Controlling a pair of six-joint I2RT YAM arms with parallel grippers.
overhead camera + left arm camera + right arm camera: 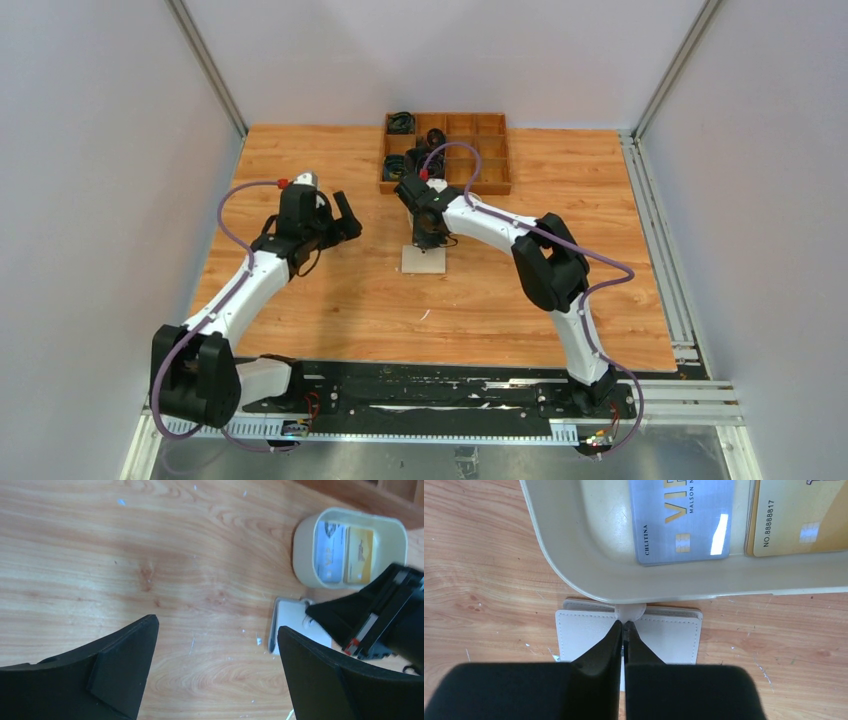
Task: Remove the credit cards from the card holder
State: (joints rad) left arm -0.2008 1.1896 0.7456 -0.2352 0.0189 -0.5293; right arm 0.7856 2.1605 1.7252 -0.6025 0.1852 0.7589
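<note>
Wooden table (330,300): card holder (664,635), tab toward dish (569,555)

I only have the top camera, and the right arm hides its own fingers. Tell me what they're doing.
Observer: The right gripper is shut, its tips meeting at the closure tab of the card holder. I can't tell if it's pinching the tab.
Operator: Report the holder's state.
Observer: It's closed and lying flat on the wood.
Operator: Say what else is under that arm.
Observer: A cream dish, right next to the holder, with a blue-grey card and a gold card side by side inside.
</note>
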